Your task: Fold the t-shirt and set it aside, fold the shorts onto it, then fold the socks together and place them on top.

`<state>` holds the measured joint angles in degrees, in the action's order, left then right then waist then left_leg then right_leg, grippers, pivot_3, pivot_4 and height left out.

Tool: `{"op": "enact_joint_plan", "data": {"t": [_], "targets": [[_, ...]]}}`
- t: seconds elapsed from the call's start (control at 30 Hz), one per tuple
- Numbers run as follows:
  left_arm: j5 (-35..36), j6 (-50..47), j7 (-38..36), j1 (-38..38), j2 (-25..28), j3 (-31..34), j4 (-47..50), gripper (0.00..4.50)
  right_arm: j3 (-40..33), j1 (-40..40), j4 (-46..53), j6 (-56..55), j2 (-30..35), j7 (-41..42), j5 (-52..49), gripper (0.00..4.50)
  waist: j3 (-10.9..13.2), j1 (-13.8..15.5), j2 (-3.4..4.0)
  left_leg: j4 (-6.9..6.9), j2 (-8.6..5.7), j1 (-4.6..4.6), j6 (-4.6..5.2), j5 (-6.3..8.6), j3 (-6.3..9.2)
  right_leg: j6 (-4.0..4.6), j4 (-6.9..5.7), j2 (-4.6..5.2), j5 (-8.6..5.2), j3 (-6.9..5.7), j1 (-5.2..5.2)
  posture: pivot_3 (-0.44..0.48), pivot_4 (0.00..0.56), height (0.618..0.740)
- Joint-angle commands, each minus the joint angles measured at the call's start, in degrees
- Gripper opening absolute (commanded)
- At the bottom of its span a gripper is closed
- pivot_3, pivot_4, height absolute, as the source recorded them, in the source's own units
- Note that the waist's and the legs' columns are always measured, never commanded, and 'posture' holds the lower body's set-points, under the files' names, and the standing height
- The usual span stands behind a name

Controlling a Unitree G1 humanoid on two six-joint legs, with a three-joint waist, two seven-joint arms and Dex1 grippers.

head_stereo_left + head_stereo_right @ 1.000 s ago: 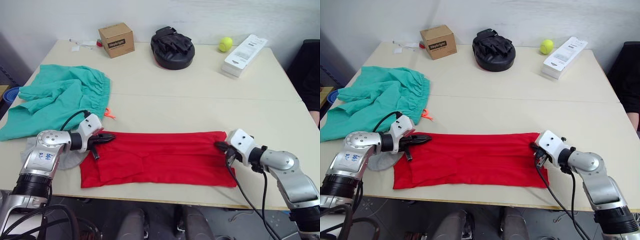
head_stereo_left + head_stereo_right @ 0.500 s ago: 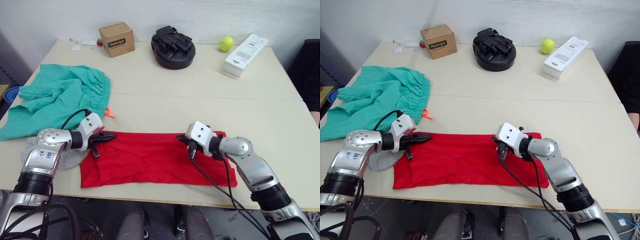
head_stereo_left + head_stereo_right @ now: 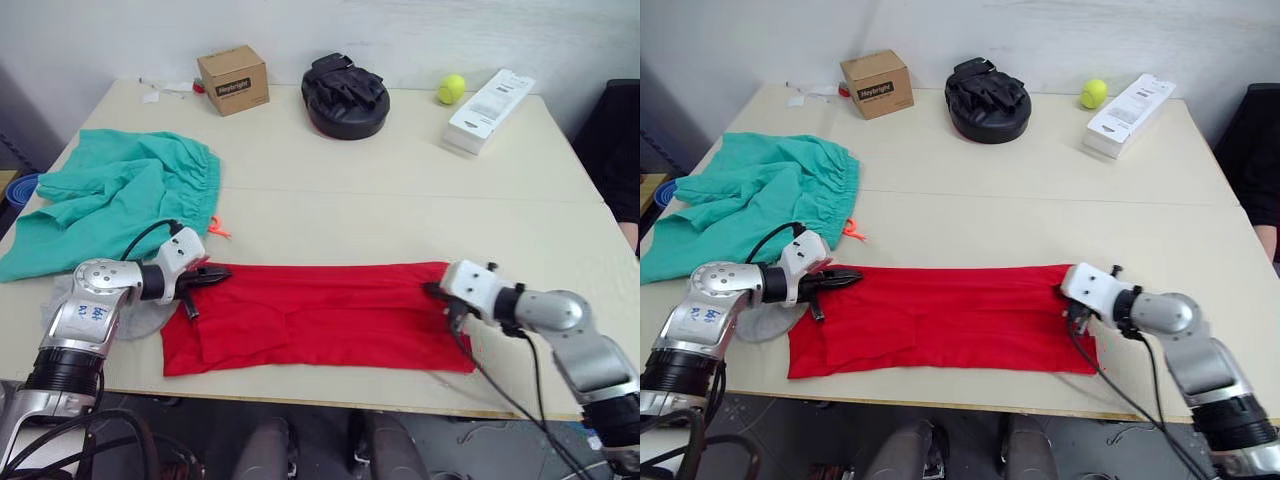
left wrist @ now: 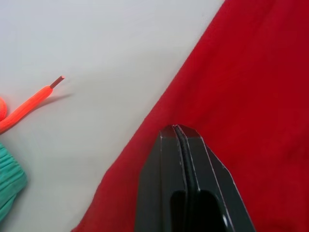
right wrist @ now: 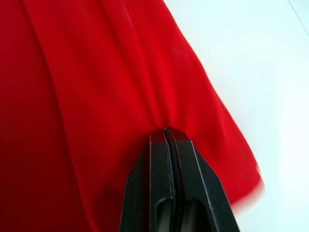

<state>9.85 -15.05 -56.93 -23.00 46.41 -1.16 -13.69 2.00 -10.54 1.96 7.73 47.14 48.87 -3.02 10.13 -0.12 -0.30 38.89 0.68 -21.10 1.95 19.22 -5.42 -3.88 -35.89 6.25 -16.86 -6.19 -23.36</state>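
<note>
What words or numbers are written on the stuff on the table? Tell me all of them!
"Heybright": on the black label of the small brown cardboard box, as best it reads.
Long white flat box: dark print on its top, too small to read.
Left arm's grey shell: blue handwritten marks, too blurred to read.
Nothing else shows any writing.

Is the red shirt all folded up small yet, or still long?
Still long. The t-shirt lies as one flat, wide strip across the table's near edge, folded lengthwise only, a pincer at each end.
</note>
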Motion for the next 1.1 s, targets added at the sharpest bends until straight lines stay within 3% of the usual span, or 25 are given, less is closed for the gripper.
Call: {"op": "enact_joint_plan", "data": {"t": [0.03, 0.27, 0.43, 0.6, 0.73, 1.07, 1.1], "targets": [[0.4, -2.3, -2.0, 2.1, 2.5, 1.0, 1.0, 0.03, -2.5, -0.9, -3.1, -0.7, 1.1, 3.4, -3.0, 0.00, 0.0, -0.3, 0.01, -0.03, 0.00, 0.00, -0.01, 0.00, -0.02, 0.00, -0.01, 0.00, 0.00, 0.02, -0.03, 0.000, 0.150, 0.740], [3.1, -6.7, -2.5, 2.0, 4.2, 3.6, 8.0, 0.03, -6.1, -9.4, -4.8, 1.6, 2.8, 7.6, -7.9, 0.00, 0.2, -0.1, 0.13, -0.08, 0.01, -0.14, -0.02, -0.02, -0.05, 0.00, 0.00, 0.00, 0.00, 0.01, -0.18, 0.000, 0.150, 0.740], [7.1, -11.7, -4.3, 2.7, 5.1, 5.2, 16.3, 0.03, -7.3, -8.0, 2.5, 6.4, 3.5, 11.3, -13.2, 0.00, 0.2, 0.1, 0.04, -0.10, 0.01, -0.24, -0.01, -0.01, 0.03, 0.00, 0.07, 0.00, 0.00, -0.07, -0.18, 0.000, 0.150, 0.740], [5.9, -11.9, -4.5, 2.5, 6.3, 4.7, 15.8, 0.03, -4.0, -9.6, 2.4, 6.6, 3.5, 13.8, -11.8, 0.00, 0.3, 0.0, 0.03, -0.04, 0.00, -0.24, 0.03, 0.01, -0.04, -0.02, 0.15, 0.00, 0.01, -0.07, -0.15, 0.000, 0.150, 0.740], [3.8, -10.2, -5.3, 0.5, 8.3, 4.0, 11.4, 0.88, 0.8, -15.4, -3.7, 5.3, 3.4, 19.5, -9.9, 0.85, 0.3, -0.3, 0.06, -0.06, 0.01, -0.23, 0.01, 0.00, -0.06, -0.02, 0.11, -0.01, 0.01, -0.06, -0.19, 0.000, 0.150, 0.740], [0.6, -5.0, -8.5, -6.0, 8.8, 1.5, 1.0, 4.18, 6.6, -26.7, -15.9, 1.1, 0.8, 25.4, -5.7, 4.37, 0.4, -0.1, 0.11, 0.02, 0.00, -0.40, 0.03, 0.01, -0.10, -0.02, -0.04, -0.01, 0.01, -0.23, -0.28, 0.000, 0.150, 0.740], [0.4, -4.7, -8.6, -6.2, 8.7, 1.4, 0.7, 4.44, 6.7, -27.0, -16.4, 1.2, 0.7, 25.6, -5.6, 4.50, 0.4, -0.1, 0.11, 0.05, 0.00, -0.44, 0.05, 0.02, -0.10, -0.03, -0.04, 0.00, 0.02, -0.26, -0.28, 0.000, 0.150, 0.740]]}}
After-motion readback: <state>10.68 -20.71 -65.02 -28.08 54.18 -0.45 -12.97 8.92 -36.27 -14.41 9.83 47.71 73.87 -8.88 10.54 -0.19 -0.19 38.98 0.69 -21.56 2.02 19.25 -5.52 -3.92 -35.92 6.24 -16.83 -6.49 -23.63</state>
